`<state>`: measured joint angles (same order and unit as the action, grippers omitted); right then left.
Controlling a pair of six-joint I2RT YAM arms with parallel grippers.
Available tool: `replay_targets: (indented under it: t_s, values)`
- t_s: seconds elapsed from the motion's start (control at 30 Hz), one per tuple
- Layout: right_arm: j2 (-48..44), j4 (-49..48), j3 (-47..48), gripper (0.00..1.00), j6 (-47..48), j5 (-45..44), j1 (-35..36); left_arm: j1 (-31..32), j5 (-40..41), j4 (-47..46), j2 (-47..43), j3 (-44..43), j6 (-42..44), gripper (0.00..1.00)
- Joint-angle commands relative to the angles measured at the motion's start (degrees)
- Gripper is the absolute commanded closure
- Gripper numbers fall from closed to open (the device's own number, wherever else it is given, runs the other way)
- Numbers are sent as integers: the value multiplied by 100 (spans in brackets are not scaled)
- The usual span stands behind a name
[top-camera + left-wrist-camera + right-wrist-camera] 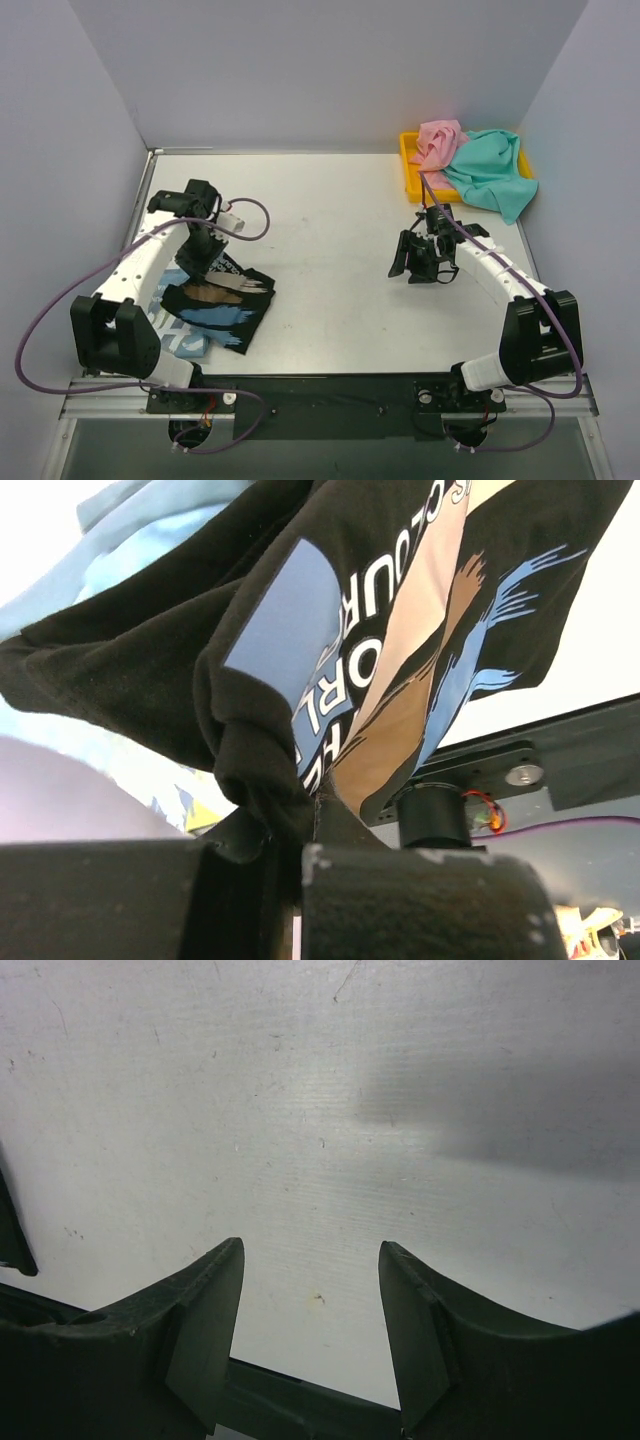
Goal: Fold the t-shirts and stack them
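Note:
The black t-shirt (222, 305) with white lettering and a blue and tan print lies at the near left, on top of the light blue t-shirt (181, 341). My left gripper (200, 262) is shut on a bunched edge of the black t-shirt (255, 750); the cloth hangs from its jaws. The light blue t-shirt (140, 535) shows behind it. The pink t-shirt (438, 141) and the teal t-shirt (492, 172) lie crumpled in the yellow tray (409, 170) at the far right. My right gripper (403, 262) (310, 1260) is open and empty over bare table.
Grey walls enclose the white table (330, 230) on three sides. The teal t-shirt hangs over the tray's near and right rims. A purple cable (250, 215) loops beside the left arm. The black base rail (330, 395) runs along the near edge.

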<state>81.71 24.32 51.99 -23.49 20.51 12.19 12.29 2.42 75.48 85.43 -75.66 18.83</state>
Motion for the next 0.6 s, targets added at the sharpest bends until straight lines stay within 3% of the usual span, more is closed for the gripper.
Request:
replay_targets:
  t_s: [0.0, 0.3, 0.57]
  values:
    - [-200, 205, 127, 48, 160, -118, 3, -411, 944, 1478, -404, -229, 279, 100]
    - [204, 223, 365, 48, 388, 75, 3, -833, 2201, 1496, -1168, -116, 683, 100]
    - [855, 249, 944, 48, 503, 418, 3, -2036, 2352, 1216, -1248, 190, 1368, 100]
